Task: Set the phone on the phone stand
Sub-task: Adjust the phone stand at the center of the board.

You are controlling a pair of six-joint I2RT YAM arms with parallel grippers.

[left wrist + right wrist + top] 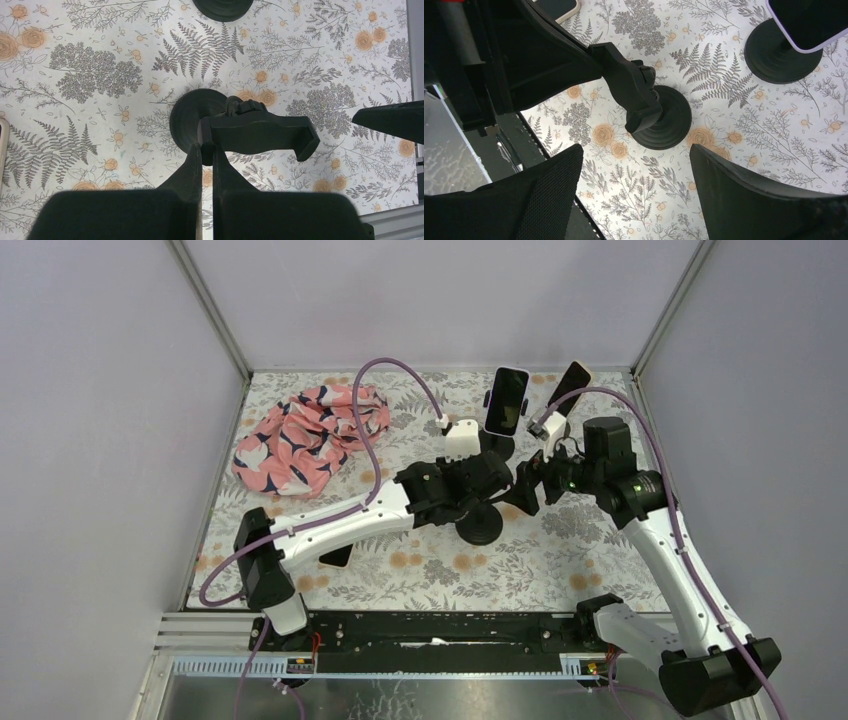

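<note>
Left pincer (207,152): clenched on the edge of the phone stand (260,135); its cradle is empty
Right pincer (636,150): released, nothing held; poised above the stand
Phone (337,557): flat on the counter (560,570), partly beneath the left forearm; well apart from the stand
Technique: grip the phone by its long edges; lower it squarely into the cradle; brace the stand with the left pincer

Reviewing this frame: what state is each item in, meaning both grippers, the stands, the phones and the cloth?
left gripper: shut on the empty stand's cradle.
right gripper: open, holding nothing, above the empty stand.
empty stand: upright, cradle without a phone.
back stand: upright, carrying the mounted phone.
flat phone: lying flat, untouched.
cloth: crumpled in a heap.
</note>
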